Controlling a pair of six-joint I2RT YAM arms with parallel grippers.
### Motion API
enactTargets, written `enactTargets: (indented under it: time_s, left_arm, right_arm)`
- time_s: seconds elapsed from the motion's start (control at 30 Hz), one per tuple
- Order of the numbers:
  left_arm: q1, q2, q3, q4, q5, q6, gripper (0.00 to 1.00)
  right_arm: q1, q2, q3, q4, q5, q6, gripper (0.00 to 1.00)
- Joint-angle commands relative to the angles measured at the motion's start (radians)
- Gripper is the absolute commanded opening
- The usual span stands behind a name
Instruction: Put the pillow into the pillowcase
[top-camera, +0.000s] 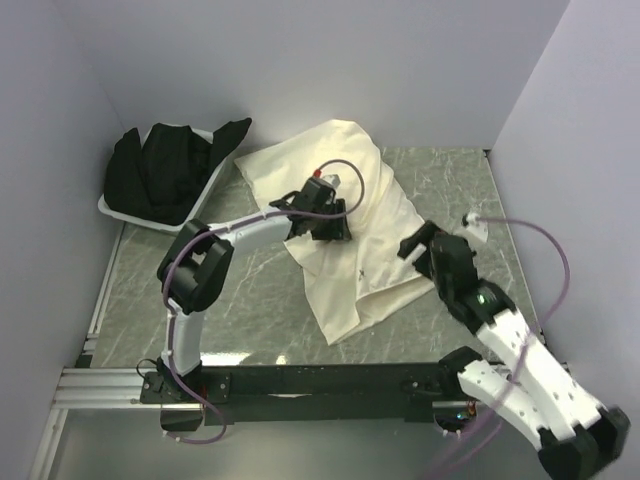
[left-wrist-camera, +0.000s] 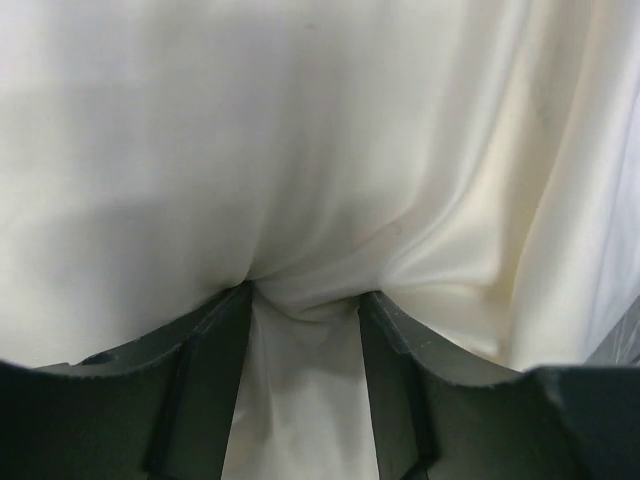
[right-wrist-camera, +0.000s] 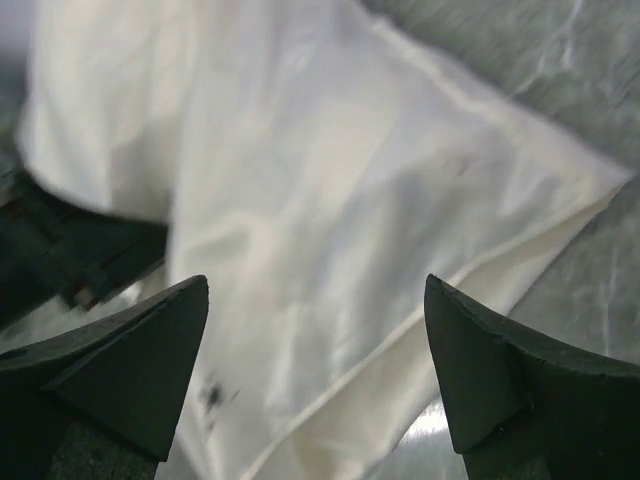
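The cream pillowcase (top-camera: 365, 260) lies wrinkled across the middle of the table, with a small dark mark on it. A fuller cream part (top-camera: 320, 160) lies behind it. No bear or lettering shows, so I cannot tell whether that part is the pillow. My left gripper (top-camera: 328, 226) rests on the cloth and is shut on a bunched fold of the pillowcase (left-wrist-camera: 300, 200), gathered between its fingers (left-wrist-camera: 215, 340). My right gripper (top-camera: 413, 243) is open and empty, above the cloth's right edge. The hemmed corner of the pillowcase (right-wrist-camera: 330, 250) lies below its fingertips (right-wrist-camera: 170, 330).
A white tray (top-camera: 112, 208) holding bundled black cloth (top-camera: 165, 165) stands at the back left. White walls close the back and both sides. Bare marbled tabletop (top-camera: 240, 300) shows at the front left and along the right side (top-camera: 480, 200). A metal rail runs along the near edge.
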Motion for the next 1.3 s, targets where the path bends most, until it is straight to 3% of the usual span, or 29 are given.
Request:
enactTargets:
  time_s: [0.0, 0.07, 0.2, 0.3, 0.4, 0.43, 0.53, 0.6, 0.7, 0.73, 0.83, 0.97, 1.1, 1.2, 1.27]
  left_arm:
    - [0.114, 0.022, -0.018, -0.06, -0.085, 0.034, 0.54]
    - [0.152, 0.006, -0.022, -0.074, -0.079, 0.04, 0.54]
    - [0.199, -0.006, -0.004, -0.102, -0.062, 0.059, 0.55]
    - [0.211, -0.027, 0.001, -0.11, -0.043, 0.065, 0.55]
    - [0.209, -0.07, -0.048, -0.077, -0.016, 0.056, 0.56]
    - [0.208, -0.104, -0.103, -0.062, -0.008, 0.044, 0.55]
    - [0.173, -0.177, -0.223, 0.012, 0.01, 0.016, 0.55]
    - [0.101, -0.219, -0.283, 0.045, -0.032, 0.007, 0.55]
    - [0.019, -0.314, -0.396, 0.093, -0.071, -0.036, 0.56]
    - [0.008, -0.369, -0.444, 0.101, -0.086, -0.051, 0.56]
    - [-0.009, -0.495, -0.502, 0.088, -0.114, -0.064, 0.59]
    - [-0.024, -0.685, -0.564, 0.026, -0.159, -0.065, 0.64]
    - [-0.062, -0.853, -0.656, 0.013, -0.166, -0.102, 0.67]
    - [-0.14, -0.861, -0.679, 0.024, -0.166, -0.111, 0.68]
    - [-0.182, -0.783, -0.636, 0.013, -0.186, -0.088, 0.68]
  right_arm:
    - [-0.181, 0.261, 0.115, 0.176, -0.119, -0.172, 0.94]
    - [-0.257, 0.431, 0.167, 0.233, -0.161, -0.192, 0.95]
    - [-0.266, 0.738, 0.253, 0.29, -0.314, -0.252, 0.95]
    - [-0.22, 0.762, 0.172, 0.395, -0.472, -0.222, 0.84]
    - [-0.093, 0.655, 0.013, 0.492, -0.495, -0.136, 0.46]
    - [-0.049, 0.621, -0.058, 0.492, -0.486, -0.107, 0.26]
    - [0.103, 0.481, -0.176, 0.546, -0.489, 0.007, 0.11]
    - [0.174, 0.394, -0.218, 0.526, -0.43, 0.053, 0.12]
    - [0.147, 0.357, -0.268, 0.453, -0.379, 0.052, 0.26]
    - [0.125, 0.351, -0.29, 0.433, -0.388, 0.044, 0.35]
    - [0.093, 0.285, -0.331, 0.437, -0.452, 0.039, 0.46]
    - [0.128, 0.101, -0.344, 0.316, -0.422, 0.081, 0.5]
    - [0.13, -0.19, -0.374, 0.166, -0.387, 0.125, 0.56]
    - [0.134, -0.309, -0.408, 0.087, -0.367, 0.154, 0.59]
    - [0.136, -0.327, -0.448, 0.081, -0.385, 0.17, 0.59]
